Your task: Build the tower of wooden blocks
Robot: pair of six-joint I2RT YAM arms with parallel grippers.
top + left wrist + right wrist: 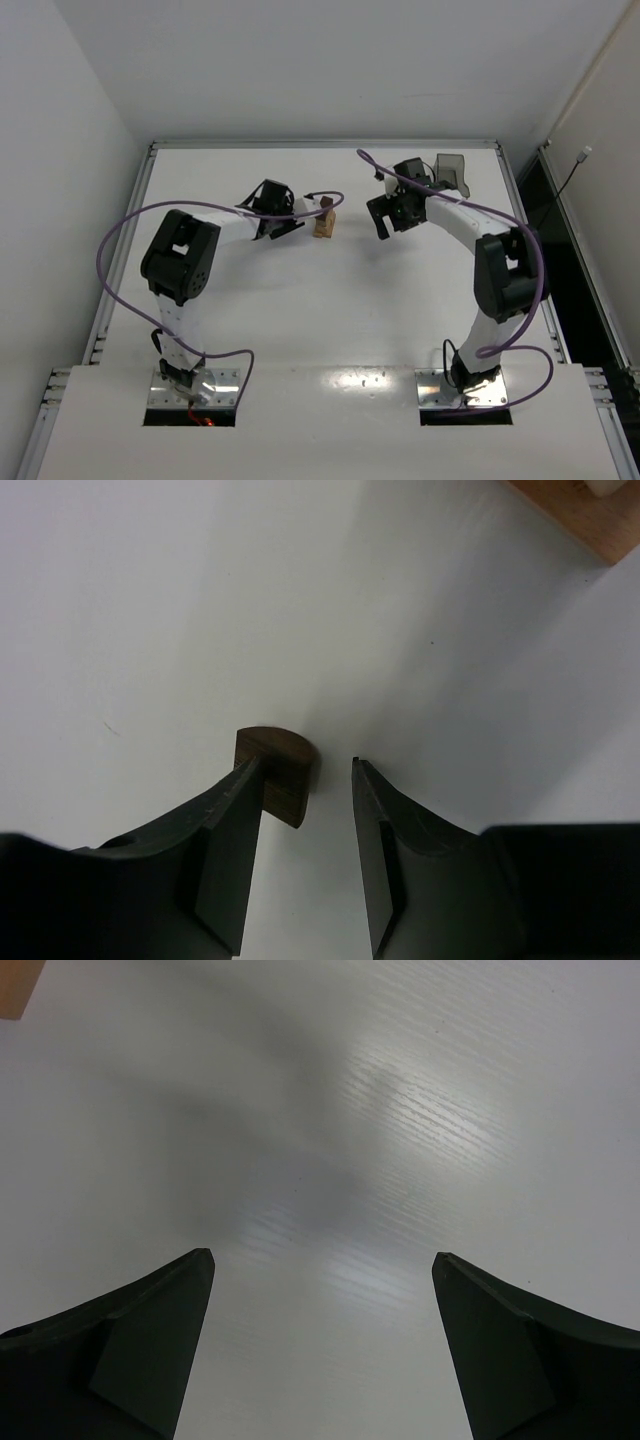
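Note:
The tower (324, 222) is a small stack of light tan wood blocks with a dark brown piece (328, 203) on top, standing midway across the table. My left gripper (293, 228) is just left of it, low over the table. In the left wrist view a dark brown block with a rounded top (283, 776) sits at the tip of the left finger (235, 820). A white gap separates it from the other finger, so my left gripper (306, 761) is open. My right gripper (383, 218) hovers right of the tower, wide open (322, 1254) over bare table.
A translucent grey tray (455, 175) stands at the back right behind the right arm. A corner of tan wood (585, 518) shows at the upper right of the left wrist view, and another (15, 985) at the upper left of the right wrist view.

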